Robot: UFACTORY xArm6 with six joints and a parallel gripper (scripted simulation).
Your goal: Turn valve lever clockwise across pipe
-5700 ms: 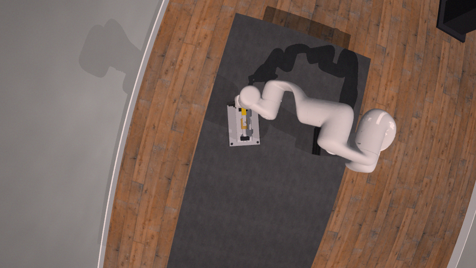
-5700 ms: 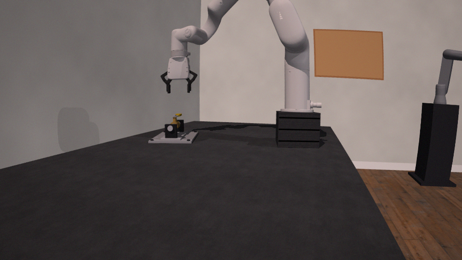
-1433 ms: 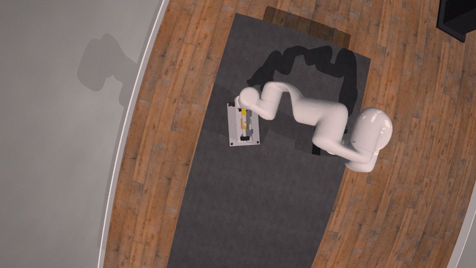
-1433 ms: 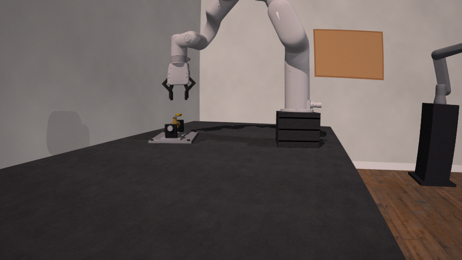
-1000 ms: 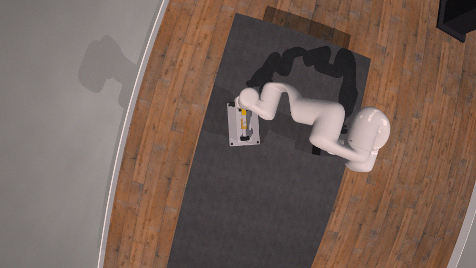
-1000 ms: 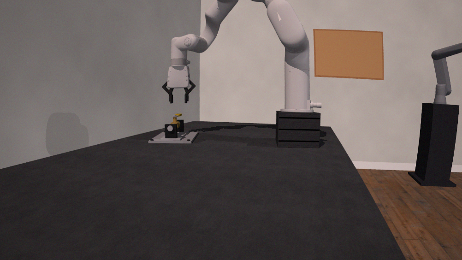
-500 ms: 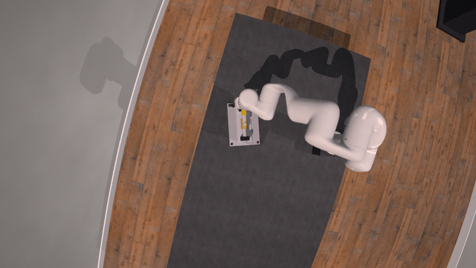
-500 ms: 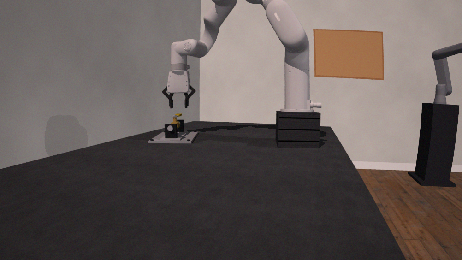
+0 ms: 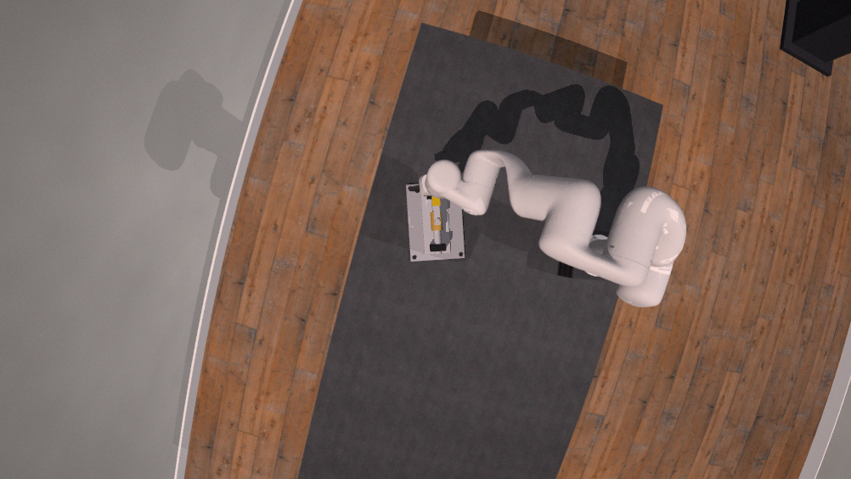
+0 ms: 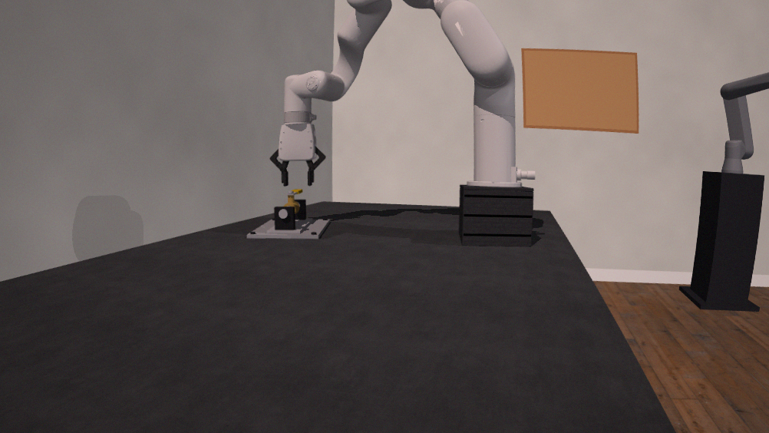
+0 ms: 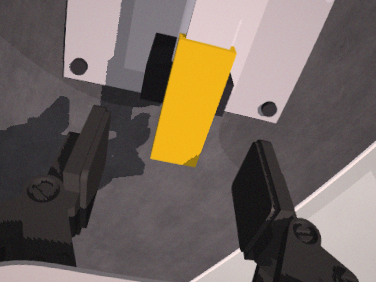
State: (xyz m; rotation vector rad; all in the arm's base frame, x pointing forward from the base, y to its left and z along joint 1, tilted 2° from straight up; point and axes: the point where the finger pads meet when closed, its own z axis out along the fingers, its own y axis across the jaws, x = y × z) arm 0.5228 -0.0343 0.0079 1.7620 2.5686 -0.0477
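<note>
The valve stands on a grey baseplate (image 9: 435, 222) near the table's left edge; it also shows in the side view (image 10: 289, 228). Its yellow lever (image 11: 191, 107) is a flat strip that lies along the pipe, with its free end pointing toward my wrist camera. In the side view the lever (image 10: 294, 192) sits atop the yellow stem over a black block (image 10: 284, 217). My gripper (image 10: 296, 180) hangs a little above the lever's free end, open, fingers pointing down. In the wrist view the gripper (image 11: 179, 173) has one finger on each side of the lever's tip, touching nothing.
The arm's black base block (image 10: 496, 215) stands at the table's far side. A second black pedestal (image 10: 726, 239) with a grey arm stands on the wooden floor to the right. The table's edge lies close beyond the baseplate.
</note>
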